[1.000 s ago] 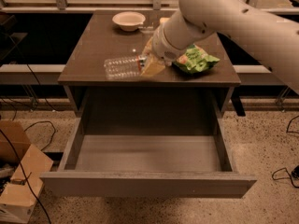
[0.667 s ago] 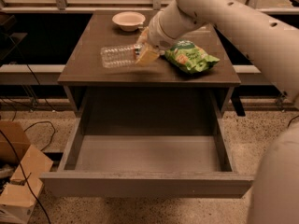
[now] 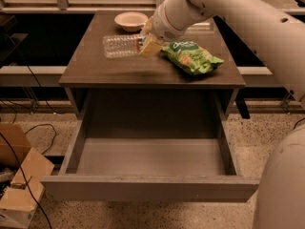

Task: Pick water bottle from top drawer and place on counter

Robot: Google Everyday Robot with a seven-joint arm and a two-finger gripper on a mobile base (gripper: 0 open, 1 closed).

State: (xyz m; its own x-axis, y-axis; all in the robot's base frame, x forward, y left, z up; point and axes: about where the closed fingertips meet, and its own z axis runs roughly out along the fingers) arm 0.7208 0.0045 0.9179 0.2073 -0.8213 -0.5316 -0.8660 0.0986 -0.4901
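Bottle is out of the drawer and over the counter, lying on its side in the far-left part, and my claw is pinching its right end. I can't tell whether its underside touches the top or hangs just above it. So the pick looks done and the placing step is in hand.

Next move, as I judge it: settle the bottle flat on the wood, spread the fingers, then lift clear without nudging it. It's round and on its side, so it may roll once I let go.

The room is tight on two sides. The bowl sits just beyond the bottle at the far edge, and the bag lies just right of my claw. Bare counter lies left of and nearer than the bottle, and that's where I'd put it. The left edge is not far from the bottle's free end, so no pushing that way.

Down below, the drawer stands wide open under the near edge. A box sits on the floor at near left.
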